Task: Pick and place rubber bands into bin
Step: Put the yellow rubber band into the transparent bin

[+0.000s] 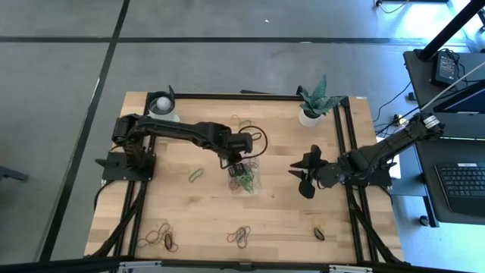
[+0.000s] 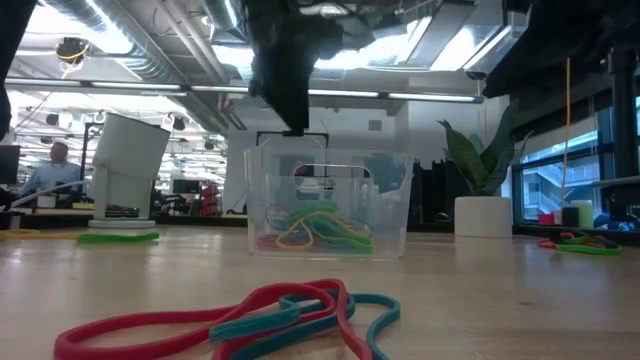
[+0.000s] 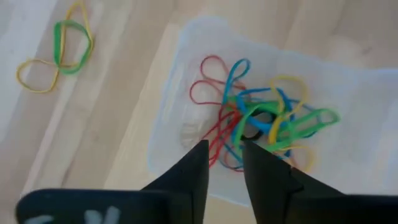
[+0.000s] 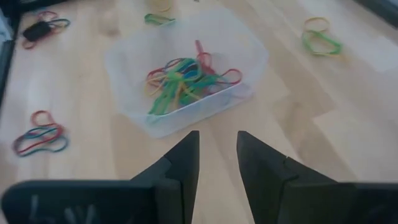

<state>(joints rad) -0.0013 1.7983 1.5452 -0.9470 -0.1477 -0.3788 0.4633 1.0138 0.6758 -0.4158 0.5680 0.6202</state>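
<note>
The clear bin (image 1: 244, 180) stands mid-table with a heap of red, blue, green and yellow rubber bands (image 3: 261, 121) on its floor. My left gripper (image 3: 225, 155) hangs just above the bin's far-left part, pointing steeply down, open, with nothing between its fingers; it also shows over the bin in the low view (image 2: 292, 125). My right gripper (image 4: 216, 149) waits to the right of the bin (image 4: 186, 68), open and empty, aimed toward it. More rubber bands lie loose on the table: a green one (image 1: 195, 175) left of the bin and clusters near the front edge (image 1: 241, 235).
A white cup (image 1: 162, 106) stands at the far left and a white plant pot (image 1: 311, 115) at the far right. Loose bands lie at front left (image 1: 159, 239), front right (image 1: 320, 233) and beyond the bin (image 1: 246, 121). Black rails run along both table sides.
</note>
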